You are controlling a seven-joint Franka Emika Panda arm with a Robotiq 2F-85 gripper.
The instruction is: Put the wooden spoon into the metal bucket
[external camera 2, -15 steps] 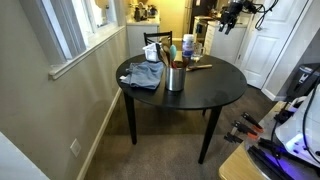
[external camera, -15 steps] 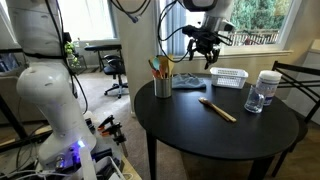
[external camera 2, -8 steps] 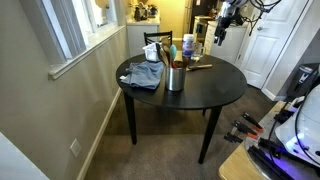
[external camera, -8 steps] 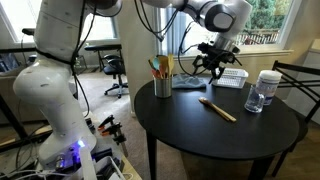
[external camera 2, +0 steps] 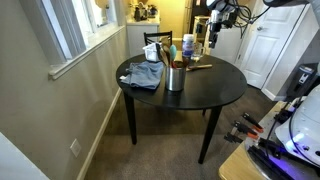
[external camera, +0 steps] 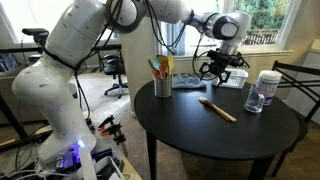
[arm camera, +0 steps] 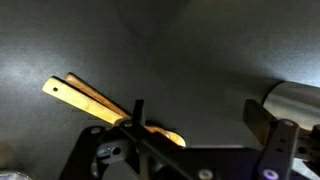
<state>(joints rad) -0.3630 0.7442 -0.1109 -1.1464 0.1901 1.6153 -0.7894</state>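
On the round dark worktop, in an exterior view, the wooden spoon lies flat and loose, slanted, well apart from the metal bucket. The bucket stands upright near the worktop's edge with short utensils sticking out of it. The pincer hangs over the far side, in front of the white basket, with its fingers spread and nothing between them. It is above and beyond the spoon, not touching it. A clear jar and a white canister stand near the basket. The white arm fills the left of this view.

The opposite exterior view shows the whole worktop from farther off. The bucket is near the middle, and the spoon is a thin pale line beyond it. A grey-blue cloth shows here too, lying just beside the bucket, and a chair at the far side. The pincer is small and high above the far edge; I cannot tell its gap from here.

The wrist view is a close-up. The spoon runs diagonally across the bare worktop, handle end up-left, bowl end tucked just under the pincer frame. The two fingers stand well apart and are clamped on nothing. There is a pale rounded thing at the right edge; it is part of the metal bucket. Of the task's things, only the spoon and part of the bucket show here.
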